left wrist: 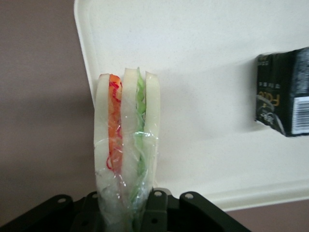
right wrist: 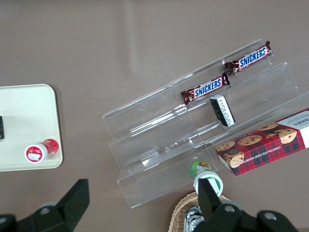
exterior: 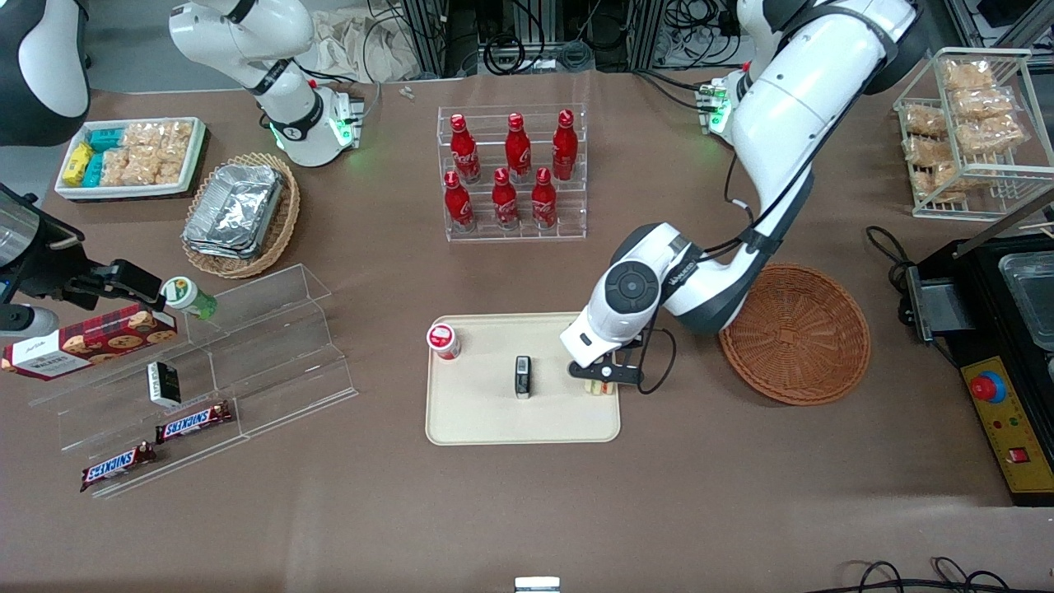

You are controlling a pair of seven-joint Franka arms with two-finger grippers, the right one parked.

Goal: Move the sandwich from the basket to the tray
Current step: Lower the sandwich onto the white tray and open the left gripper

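Arm pose: the left arm reaches from the table's working end, forearm bent low, wrist turned down over the tray's [exterior: 494, 420] edge nearest the basket [exterior: 795, 333].
Gripper: the gripper [exterior: 602, 380] hangs just above that tray edge, fingers [left wrist: 155, 208] clamped on the sandwich [left wrist: 126, 145].
Sandwich position: held upright between the fingers, its upper end pinched, over the tray rim; whether it touches the tray cannot be told.
Sandwich look: three pale bread slices in clear wrap, with an orange-red layer and a green layer between them.
Tray contents: a small black box [exterior: 522, 375] and a red-capped jar [exterior: 443, 340], both apart from the sandwich.
Basket: reddish-brown wicker, beside the tray.
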